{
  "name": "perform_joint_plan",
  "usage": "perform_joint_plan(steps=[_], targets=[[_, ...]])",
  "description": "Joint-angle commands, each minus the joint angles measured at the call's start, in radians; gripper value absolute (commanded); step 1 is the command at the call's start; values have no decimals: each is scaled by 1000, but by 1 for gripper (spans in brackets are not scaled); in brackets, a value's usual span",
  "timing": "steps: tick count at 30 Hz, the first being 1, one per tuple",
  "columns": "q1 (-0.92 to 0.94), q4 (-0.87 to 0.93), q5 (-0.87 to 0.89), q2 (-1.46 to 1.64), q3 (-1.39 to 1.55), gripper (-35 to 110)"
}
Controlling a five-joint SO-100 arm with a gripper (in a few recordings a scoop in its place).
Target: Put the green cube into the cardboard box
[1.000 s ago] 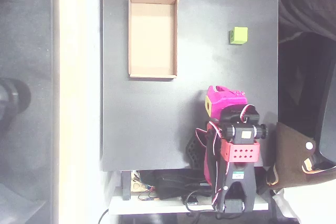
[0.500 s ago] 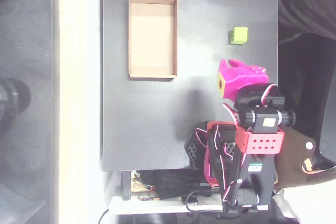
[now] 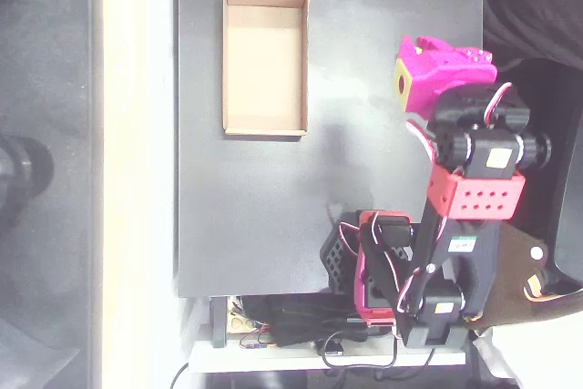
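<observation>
The tan cardboard box lies open at the table's upper left in the overhead view, with nothing in it. My magenta gripper hangs over the upper right of the table, its tip pointing toward the far edge. A small yellow square on its left side is part of the gripper. The green cube is hidden; the gripper covers the spot where it lay. From above I cannot make out how the jaws stand.
The black table ends close to the right of the gripper. The arm's red and black links reach up along that edge from the base at the bottom, where cables lie.
The arm has swung up and to the right, from the lower middle of the table to over the cube's place. The cube, seen before, is now covered.
</observation>
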Motion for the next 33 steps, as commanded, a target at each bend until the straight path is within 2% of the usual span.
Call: perform_joint_plan(steps=[1, 12, 24, 33], targets=[[63, -2, 12, -44, -109, 5], [259, -14, 3, -293, -305, 5], [311, -15, 0, -523, -396, 6], [308, -15, 0, -643, -394, 26]])
